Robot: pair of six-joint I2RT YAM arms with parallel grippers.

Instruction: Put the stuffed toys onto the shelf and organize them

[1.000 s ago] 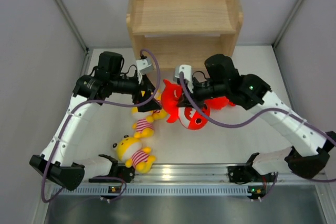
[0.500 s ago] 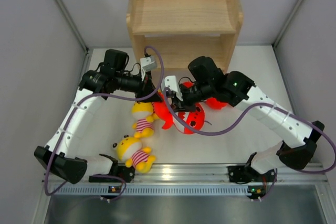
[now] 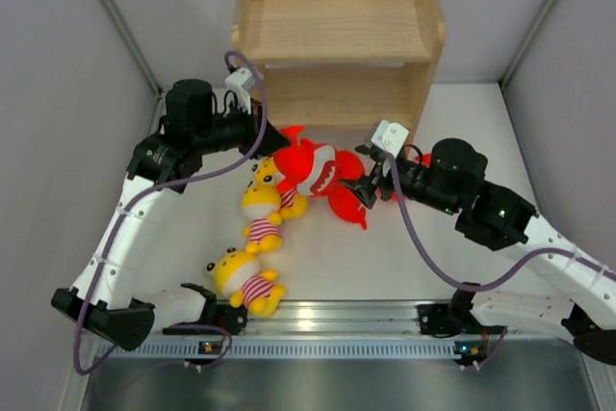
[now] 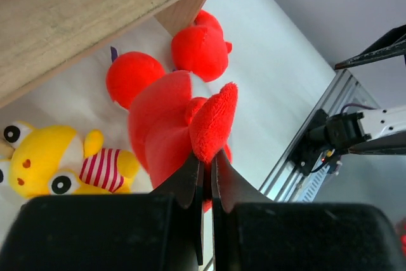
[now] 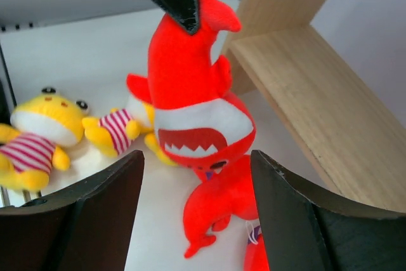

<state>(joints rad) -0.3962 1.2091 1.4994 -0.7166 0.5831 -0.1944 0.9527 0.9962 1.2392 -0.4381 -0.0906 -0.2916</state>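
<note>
My left gripper (image 3: 273, 139) is shut on the tail fin of a red shark (image 3: 310, 168), which hangs head-down just in front of the wooden shelf (image 3: 337, 31). In the left wrist view the gripper (image 4: 212, 157) pinches the fin of this shark (image 4: 165, 118). My right gripper (image 3: 364, 176) stands open just right of the shark, touching nothing; in its own view the shark (image 5: 196, 106) hangs in front of its open jaws (image 5: 196, 160). A second red shark (image 3: 348, 203) lies on the table below. Yellow striped toys (image 3: 260, 207) (image 3: 241, 278) lie to the left.
Another red toy (image 4: 200, 46) lies by the shelf's right side panel, partly hidden behind my right arm in the top view. A further yellow head (image 3: 266, 173) peeks out behind the hanging shark. The metal rail (image 3: 327, 320) runs along the near table edge.
My left gripper closed on the shark's fin and lifted it toward the shelf. My right gripper opened, let go of the shark and drew back to the right.
</note>
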